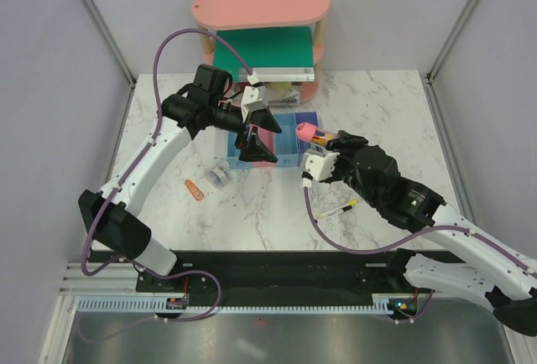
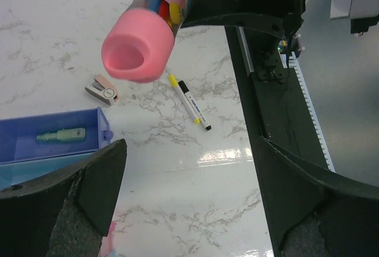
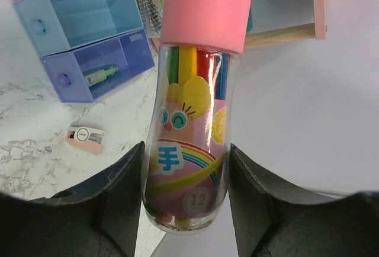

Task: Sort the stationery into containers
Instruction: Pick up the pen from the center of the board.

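White marble tabletop [image 1: 252, 221] between grey walls: the right gripper [image 3: 186, 171] clamps a pink-capped clear plastic tube [image 3: 192, 91] of coloured sticks by its lower half. The tube is held off the surface, its cap near the purple-blue end of a row of four joined plastic bins [image 1: 289, 150], coloured blue, pink, blue and purple-blue. The left gripper [image 1: 260, 135] hangs over the middle of the row, jaws spread wide with nothing between them. A green piece [image 3: 100, 74] lies inside the purple-blue bin. A pale pink piece [image 3: 84, 138] sits on the marble near that bin. A yellow pen and a black pen [image 1: 338, 210] lie nearer the arm bases, while an orange piece [image 1: 195, 189] and a small clear roll [image 1: 220, 174] lie left of the bins.
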